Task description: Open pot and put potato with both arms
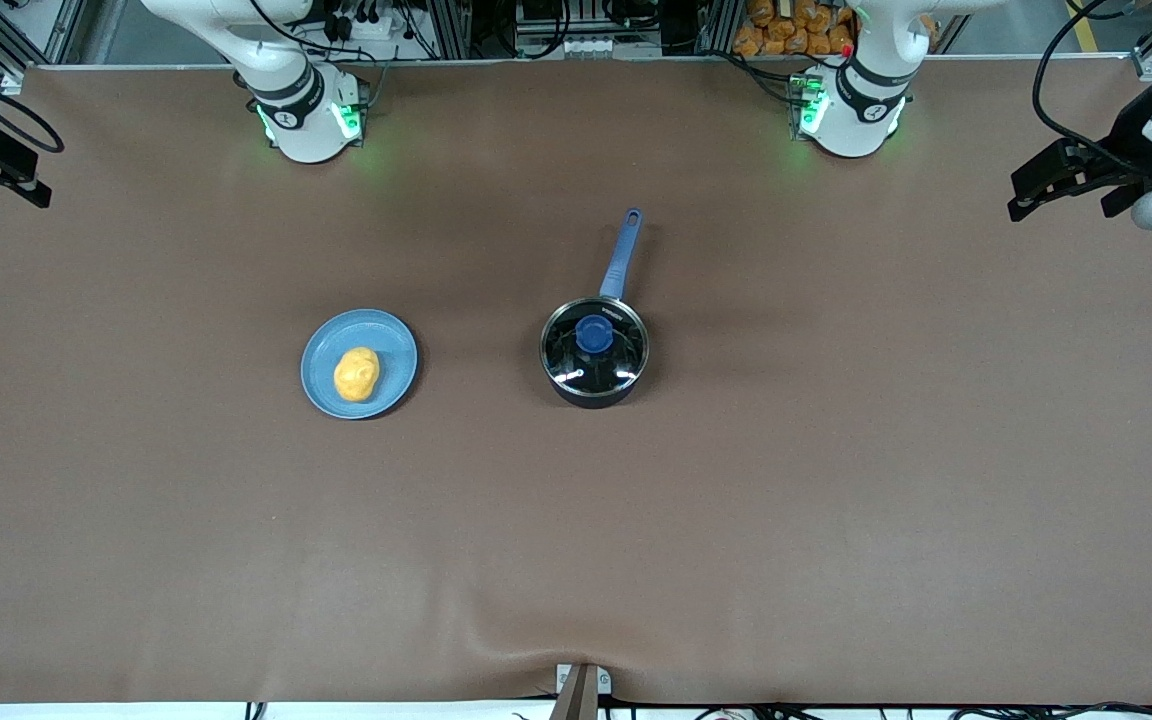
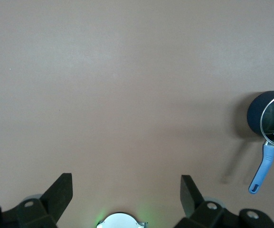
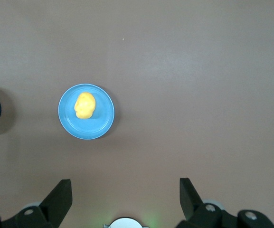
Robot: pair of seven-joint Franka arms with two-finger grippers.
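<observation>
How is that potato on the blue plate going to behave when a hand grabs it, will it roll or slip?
The potato looks lumpy and oval, so it may rock or roll a little if nudged. Its surface seems smooth, so it might slip between fingers. It lies loose on the shallow plate, so a sideways push would probably slide it toward the rim.

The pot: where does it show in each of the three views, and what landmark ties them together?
Front view: the pot, lid on, sits mid-table beside the blue plate.
Left wrist view: at the picture's edge, partly cut off, handle in view.
Right wrist view: only a dark sliver at the edge.
Shared landmark: the brown table.
</observation>
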